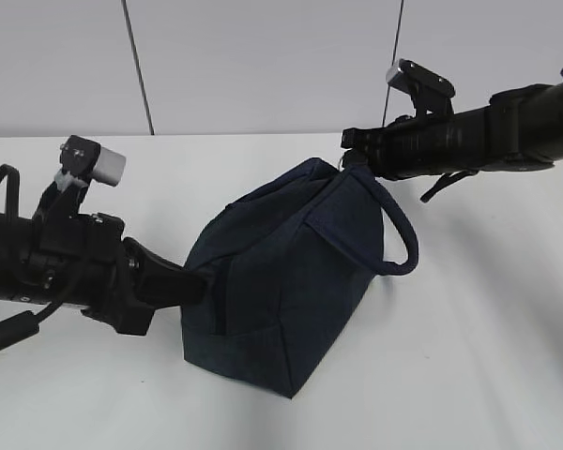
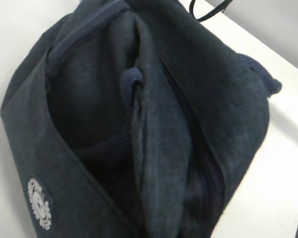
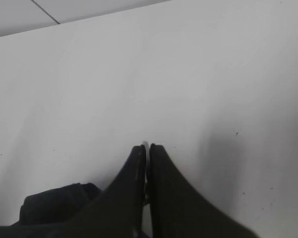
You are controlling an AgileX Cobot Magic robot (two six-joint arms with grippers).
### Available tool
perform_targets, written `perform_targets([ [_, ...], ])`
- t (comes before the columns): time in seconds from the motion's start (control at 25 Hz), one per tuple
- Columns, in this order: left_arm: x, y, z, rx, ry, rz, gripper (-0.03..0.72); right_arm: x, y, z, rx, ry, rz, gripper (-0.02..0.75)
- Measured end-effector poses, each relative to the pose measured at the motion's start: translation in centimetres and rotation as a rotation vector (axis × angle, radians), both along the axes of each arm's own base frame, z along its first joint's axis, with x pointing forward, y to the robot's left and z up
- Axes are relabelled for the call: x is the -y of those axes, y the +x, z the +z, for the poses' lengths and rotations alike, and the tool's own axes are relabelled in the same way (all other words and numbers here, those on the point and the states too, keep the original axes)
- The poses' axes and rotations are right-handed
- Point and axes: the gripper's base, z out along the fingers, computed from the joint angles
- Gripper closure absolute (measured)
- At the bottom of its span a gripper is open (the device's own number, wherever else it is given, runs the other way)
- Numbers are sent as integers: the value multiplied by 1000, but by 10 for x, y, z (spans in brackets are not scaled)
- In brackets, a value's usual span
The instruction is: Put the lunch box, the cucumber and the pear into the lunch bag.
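Note:
The dark navy lunch bag (image 1: 281,281) stands in the middle of the white table. My left gripper (image 1: 199,279) is at the bag's left end and looks shut on its fabric. The left wrist view is filled by the bag (image 2: 89,124), with a fold running down to where the fingers are hidden. My right gripper (image 1: 349,155) is at the bag's top right corner. In the right wrist view it (image 3: 146,147) is shut on the thin metal ring pull (image 3: 145,144), with a bit of the bag (image 3: 54,203) below. The lunch box, cucumber and pear are out of view.
A padded loop handle (image 1: 403,234) hangs off the bag's right side. The white table (image 1: 469,356) extends around the bag. A grey panelled wall (image 1: 263,66) stands behind the table's far edge.

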Motion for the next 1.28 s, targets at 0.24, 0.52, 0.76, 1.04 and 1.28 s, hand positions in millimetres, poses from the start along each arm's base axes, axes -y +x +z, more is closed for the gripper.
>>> perform_targets([
  [0.24,-6,-7,0,-50,60,19,433,21,-3,39,104,-47,22,229],
  [0.52,-22,-29,48,27,75,46,323,26,-41,137,324,-119,167,167],
  [0.76,-46,-73,98,159,139,160,323,36,-99,187,187,-257,217,209],
  [1.04,-86,-122,121,170,278,460,349,68,-192,184,-172,-429,47,228],
  [1.28,-105,-171,130,152,243,587,351,89,-293,184,-193,-464,-106,241],
])
